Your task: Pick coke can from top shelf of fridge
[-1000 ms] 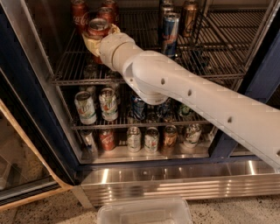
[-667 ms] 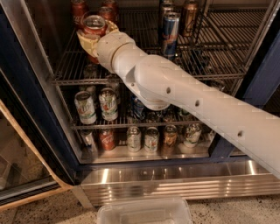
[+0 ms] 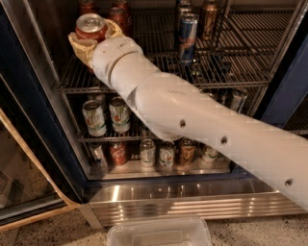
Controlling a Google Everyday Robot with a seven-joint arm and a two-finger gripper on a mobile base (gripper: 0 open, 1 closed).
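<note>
My gripper (image 3: 89,39) is at the left end of the top shelf (image 3: 226,69), a grey wire rack inside the fridge (image 3: 288,91). Its pale fingers (image 3: 77,44) wrap round a red coke can (image 3: 91,26) with a silver top, which stands upright and seems held just above the rack. Three more red cans (image 3: 119,10) stand behind it at the back of the shelf. My white arm runs from the lower right up to the can and hides the middle of the shelves.
A tall blue-and-silver can (image 3: 187,38) and a brown can (image 3: 209,13) stand mid-shelf. White-and-green cans (image 3: 94,118) are on the rack below, and mixed small cans (image 3: 147,153) on the lowest. The steel base strip (image 3: 192,201), a clear plastic tub (image 3: 159,233) and the open door (image 3: 29,158) are nearby.
The gripper and the coke can in it have shifted left and a little up, towards the fridge's left wall. The other cans have not moved.
</note>
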